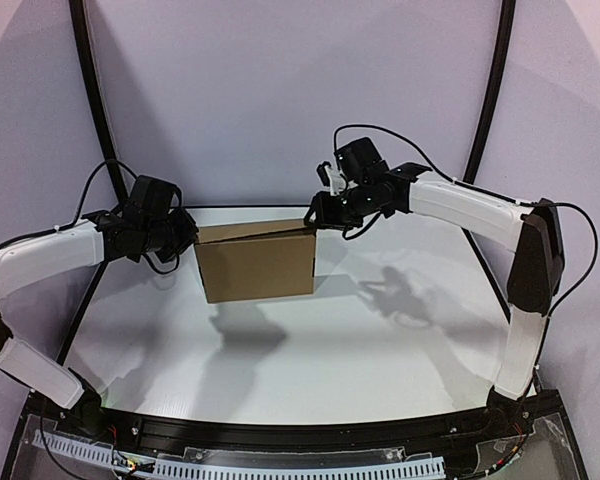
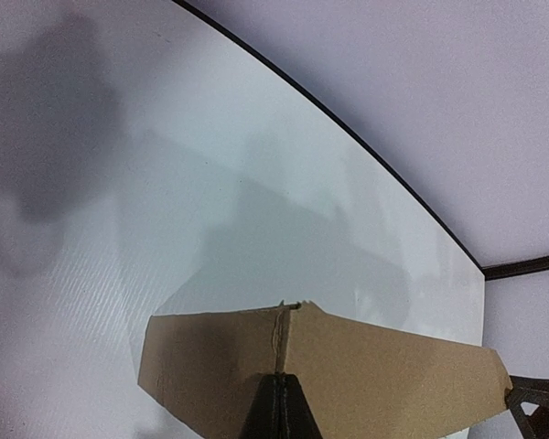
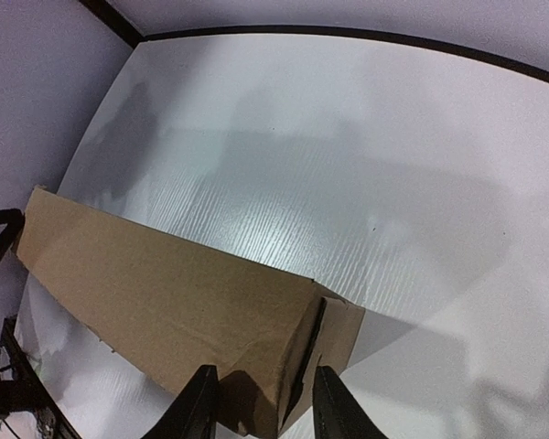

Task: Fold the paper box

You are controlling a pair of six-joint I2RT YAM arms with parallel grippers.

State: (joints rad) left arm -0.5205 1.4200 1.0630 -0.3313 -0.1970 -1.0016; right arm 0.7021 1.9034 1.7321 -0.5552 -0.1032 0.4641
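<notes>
**Paper box held aloft at both upper corners**

In the top external view, the paper box (image 1: 255, 262) is seen suspended. The table (image 1: 380, 340) lies beneath it, and the box's shadow is cast on the near side. The left gripper (image 1: 192, 238) is set at the box's upper left corner and the right gripper (image 1: 311, 221) at its upper right. Both forearms are stretched inward, roughly level.

In the left wrist view, the fingers are seen pressed together into one dark wedge on a seam of the box.

In the right wrist view, the box's end wall is pinched between the fingers.

The cardboard is judged light and stiff, yet easily creased. Hold is best taken on edges beside fold lines.
</notes>
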